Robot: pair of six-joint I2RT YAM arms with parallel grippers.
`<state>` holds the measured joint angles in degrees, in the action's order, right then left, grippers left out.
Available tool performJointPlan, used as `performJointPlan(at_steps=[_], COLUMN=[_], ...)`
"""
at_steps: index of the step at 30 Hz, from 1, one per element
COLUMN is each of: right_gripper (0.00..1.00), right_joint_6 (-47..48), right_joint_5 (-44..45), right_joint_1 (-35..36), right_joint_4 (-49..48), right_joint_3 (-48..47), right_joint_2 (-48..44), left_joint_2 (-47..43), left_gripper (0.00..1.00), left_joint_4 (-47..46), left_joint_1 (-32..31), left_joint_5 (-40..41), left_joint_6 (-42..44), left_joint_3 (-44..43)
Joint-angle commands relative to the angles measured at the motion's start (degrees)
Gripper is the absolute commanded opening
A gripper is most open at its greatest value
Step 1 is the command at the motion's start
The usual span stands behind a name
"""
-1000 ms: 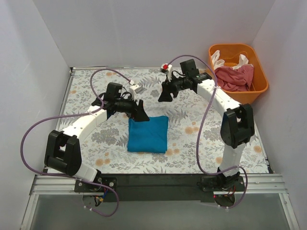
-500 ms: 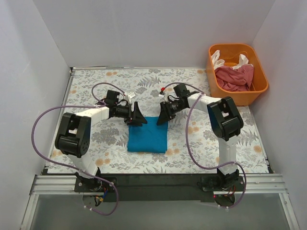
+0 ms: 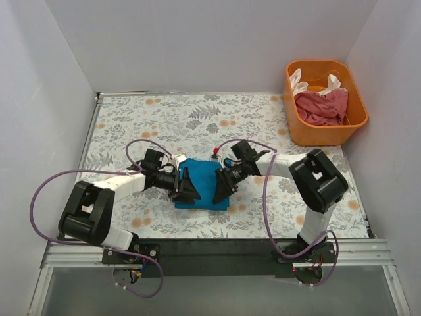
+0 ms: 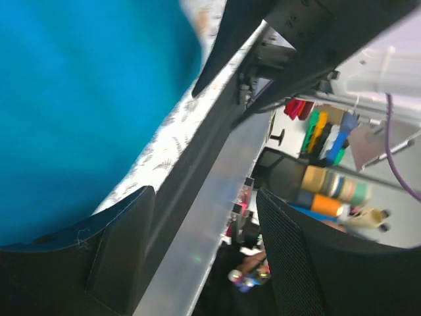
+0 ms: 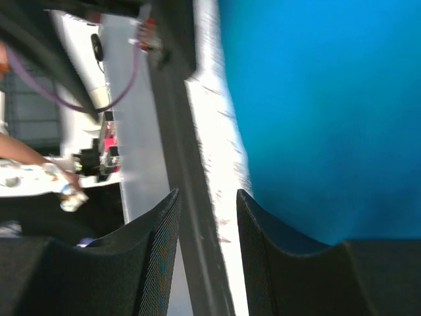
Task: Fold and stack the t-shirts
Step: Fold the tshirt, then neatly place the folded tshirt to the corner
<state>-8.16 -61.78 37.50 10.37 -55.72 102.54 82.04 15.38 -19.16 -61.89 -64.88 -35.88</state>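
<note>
A folded teal-blue t-shirt lies flat on the flowered table, near the front middle. My left gripper is low over its left half and my right gripper over its right half, both pointing toward the near edge. In the left wrist view the teal shirt fills the upper left, and the left gripper is open with nothing between its fingers. In the right wrist view the teal cloth lies beside the right gripper, which is open with a narrower gap and holds nothing. A pink-red t-shirt and a cream-white one sit in the tub.
The orange tub stands at the back right corner of the table. Purple cables loop from both arms over the table. The table's near metal edge runs just in front of the shirt. White walls close in three sides.
Both arms have drawn back toward the near edge, bringing the grippers from the shirt's far edge down over its near part. The right jaws have narrowed. The shirt has stayed in place.
</note>
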Motion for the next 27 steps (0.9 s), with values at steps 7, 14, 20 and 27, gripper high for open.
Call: performJointPlan(at_steps=[7,14,20,27], right_gripper=[0.45,0.41,0.46,0.61], right_joint_6=[0.8,6.4,5.5,8.0], right_joint_5=[6.7,11.5,31.9,45.8], right_joint_1=[-6.2,-7.4,-6.4,-7.5], right_joint_4=[-1.6,6.9,7.7,8.0], right_joint_3=[0.9,-4.4,-8.0,-9.7], right_joint_2=[10.8,-2.3,-13.5,-15.4], left_joint_2=[13.8,4.7,-3.4,-8.7], left_gripper=[0.62,0.62,0.63,0.68], left_joint_4=[-5.0,4.9,12.5,8.9], left_joint_1=[5.8,6.3,11.0,-4.0], left_joint_5=[3.8,-2.2,8.9,39.7], left_joint_6=[-3.4,8.2,13.5,7.9], left_joint_3=[0.8,-9.2,-16.3,-19.0])
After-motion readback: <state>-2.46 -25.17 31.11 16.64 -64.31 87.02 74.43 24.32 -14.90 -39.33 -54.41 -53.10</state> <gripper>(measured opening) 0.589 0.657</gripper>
